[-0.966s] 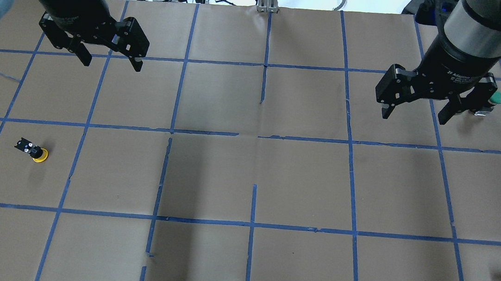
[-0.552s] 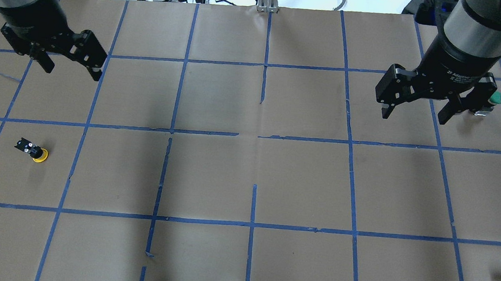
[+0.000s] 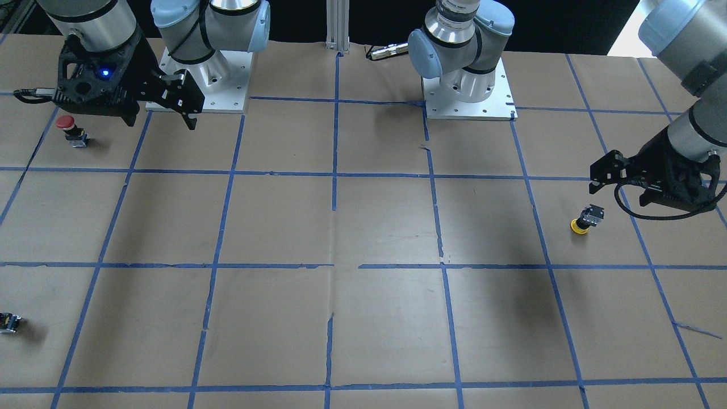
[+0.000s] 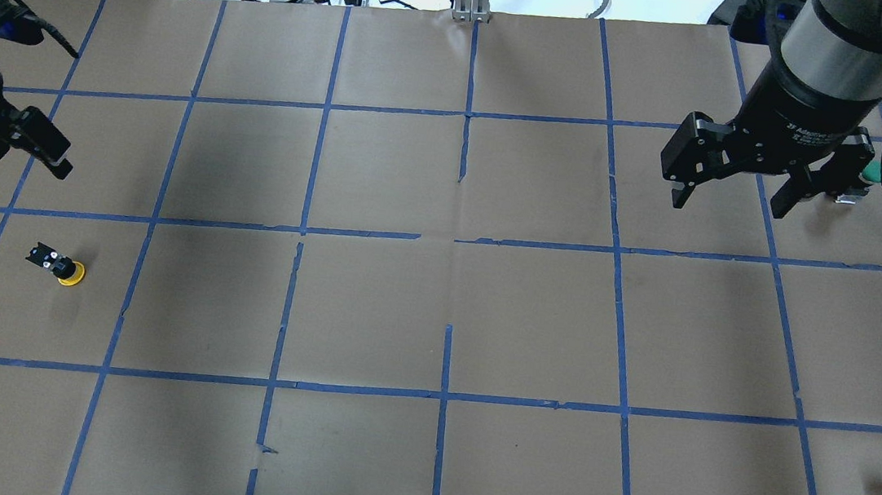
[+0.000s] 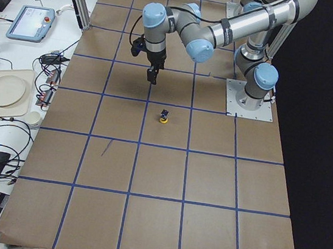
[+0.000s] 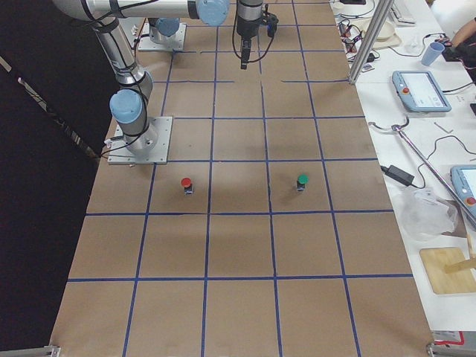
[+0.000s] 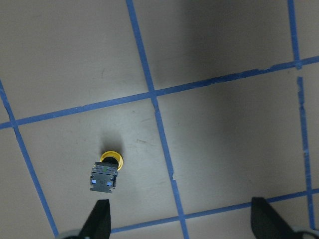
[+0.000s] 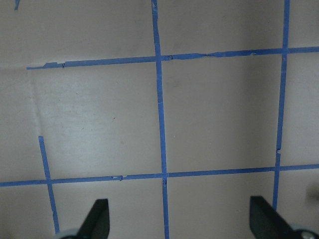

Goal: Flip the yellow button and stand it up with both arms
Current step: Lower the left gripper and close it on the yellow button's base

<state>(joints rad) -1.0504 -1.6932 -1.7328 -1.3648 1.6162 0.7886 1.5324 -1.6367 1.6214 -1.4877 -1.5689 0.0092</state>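
Left gripper [image 7: 182, 222], spread wide, is hovering near the cap-down button [image 7: 105, 172], likely to grasp it. Right gripper [image 4: 731, 201] is idling released, well apart.

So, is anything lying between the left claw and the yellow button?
No object: overhead, only brown paper and one blue tape line separate the left gripper from the yellow button.
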